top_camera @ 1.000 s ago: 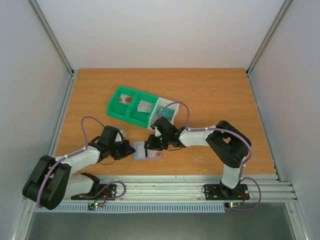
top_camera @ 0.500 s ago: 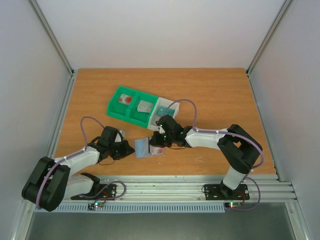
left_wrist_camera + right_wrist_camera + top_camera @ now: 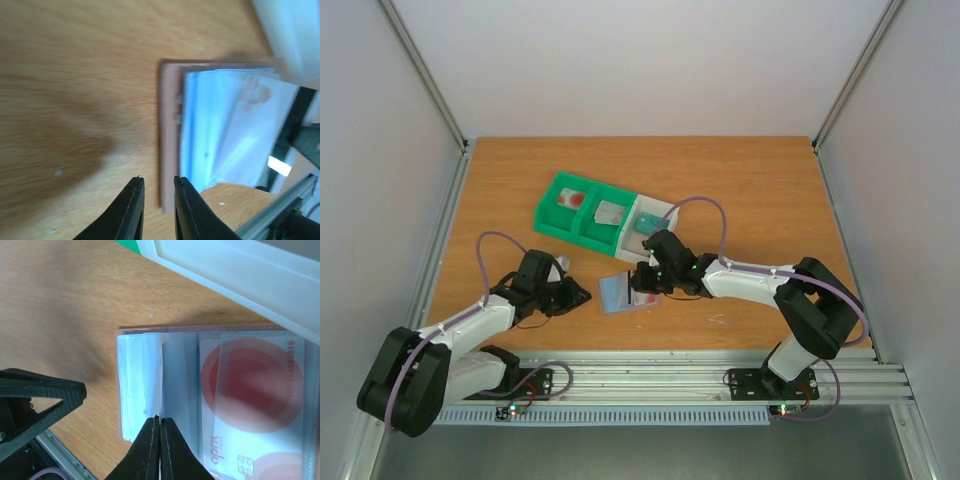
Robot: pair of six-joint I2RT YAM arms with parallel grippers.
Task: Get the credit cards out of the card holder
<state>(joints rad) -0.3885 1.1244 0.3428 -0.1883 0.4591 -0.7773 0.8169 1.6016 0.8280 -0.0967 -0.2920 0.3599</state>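
The card holder point(image 3: 617, 293) lies open on the table, its clear sleeves showing. A white card with a red-pink patch point(image 3: 250, 390) sits in its right-hand sleeve and also shows in the top view point(image 3: 645, 298). My right gripper point(image 3: 160, 419) is shut, pinching the edge of a clear sleeve leaf point(image 3: 150, 375) near the holder's fold. My left gripper point(image 3: 156, 181) is slightly open just left of the holder's pinkish edge point(image 3: 169, 140); in the top view point(image 3: 580, 296) it stands apart from it. The pale grey card is not seen in the holder.
The green-and-white three-compartment tray point(image 3: 548, 215) stands just behind the holder, with a red-patched item, a grey item and a teal item in its compartments. Its white wall point(image 3: 235, 270) is close above my right gripper. The table's front rail point(image 3: 650, 365) is near.
The card holder has shifted right and slightly back with my right gripper, and a sleeve leaf is lifted. My left gripper is no longer at the holder's left edge.
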